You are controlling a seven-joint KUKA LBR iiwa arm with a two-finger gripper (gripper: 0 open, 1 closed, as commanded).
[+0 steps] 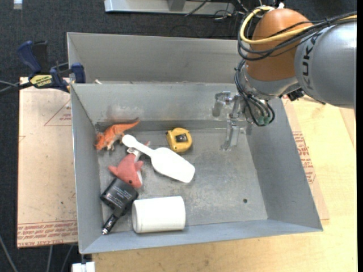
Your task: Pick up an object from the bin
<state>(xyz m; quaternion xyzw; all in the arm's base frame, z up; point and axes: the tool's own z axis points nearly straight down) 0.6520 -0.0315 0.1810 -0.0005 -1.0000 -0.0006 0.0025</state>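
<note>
Camera view: end effector [229, 142] hangs low at the back of the grey bin [283, 197], over bare floor, nothing under it. Spread or pressed together, cannot tell from this angle. No item visible in its grip.

All items sit on the left half, likely just where they tumbled. The yellow tape measure [179, 140] is nearest, just left of the end effector and apart from the rest. The white scoop [164, 162] lies diagonal beside it. The orange dinosaur toy [116, 134] is against the left wall. The pink soft toy [129, 172] touches the scoop handle. The black charger [118, 197] and the white cylinder [159, 213] are at the front left.

Judgement: pick not yet made. The tape measure looks the easiest target, being isolated and compact; the clustered ones risk a double contact.
</note>
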